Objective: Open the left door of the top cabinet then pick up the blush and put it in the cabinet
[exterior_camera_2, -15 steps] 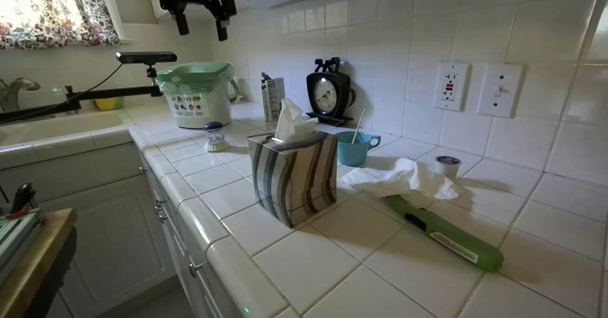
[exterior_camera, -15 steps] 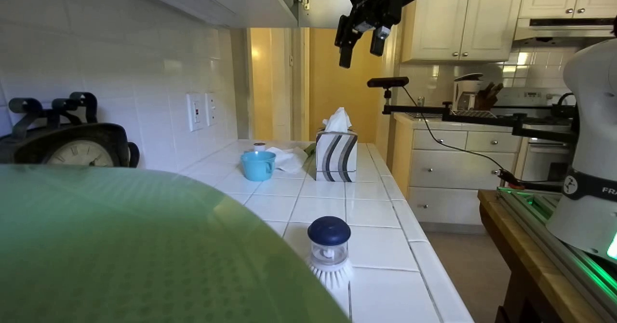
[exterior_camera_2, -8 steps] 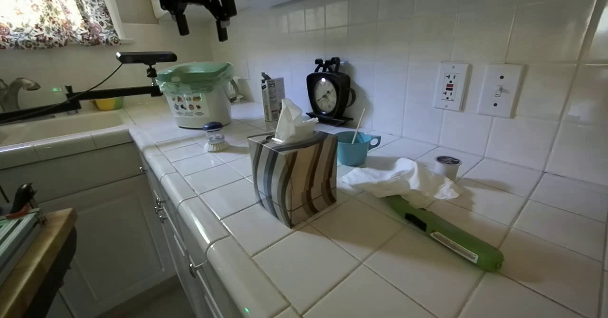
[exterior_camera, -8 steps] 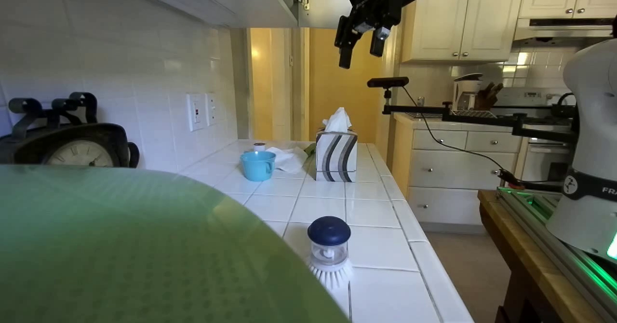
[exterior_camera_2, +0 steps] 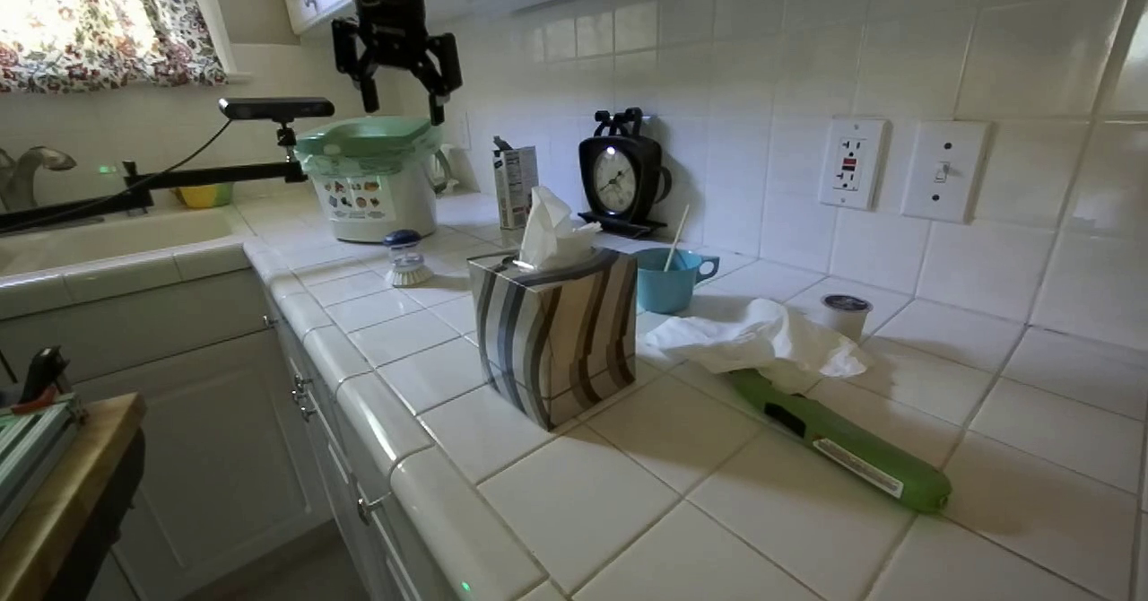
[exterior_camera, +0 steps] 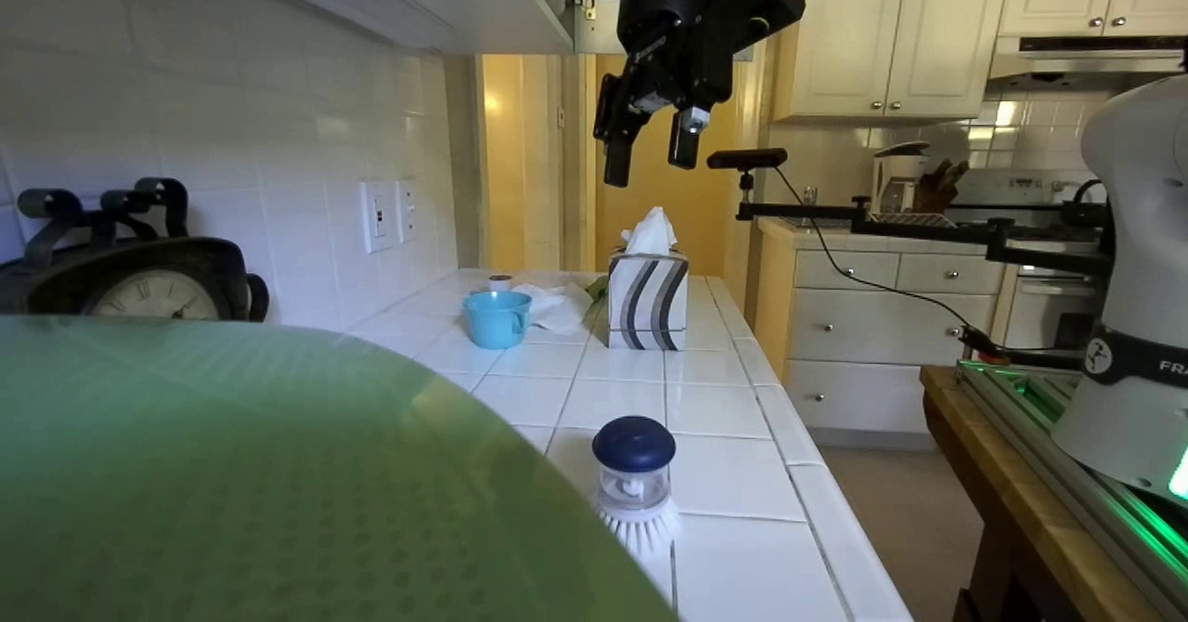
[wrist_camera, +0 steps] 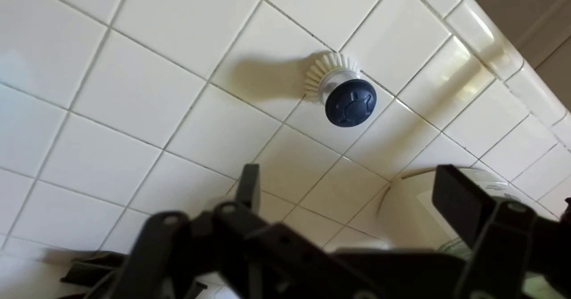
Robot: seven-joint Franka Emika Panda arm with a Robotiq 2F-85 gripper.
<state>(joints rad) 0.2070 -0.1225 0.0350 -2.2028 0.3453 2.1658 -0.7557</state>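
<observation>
The blush is a round dark-blue-lidded jar with a clear middle and white bristly base (exterior_camera: 634, 446). It stands upright on the tiled counter, also in an exterior view (exterior_camera_2: 406, 256) and the wrist view (wrist_camera: 351, 103). My gripper (exterior_camera: 651, 156) is open and empty, high above the counter; it also shows in an exterior view (exterior_camera_2: 404, 104). In the wrist view the gripper's (wrist_camera: 352, 180) fingers stand wide apart, and the blush lies beyond the fingertips. The top cabinet's underside (exterior_camera: 464, 9) is at the upper left. A cabinet door (exterior_camera: 603, 32) stands open with its hinge showing, partly behind my gripper.
A striped tissue box (exterior_camera_2: 552, 341), a light blue cup (exterior_camera_2: 668, 283), a crumpled tissue (exterior_camera_2: 762, 336) and a green tool (exterior_camera_2: 852, 457) lie on the counter. A white tub with green lid (exterior_camera_2: 372, 188) stands behind the blush. A black clock (exterior_camera_2: 617, 179) stands by the wall.
My gripper has come down in both exterior views, still open, with little motion before the last half second. The blush and the other objects have not moved.
</observation>
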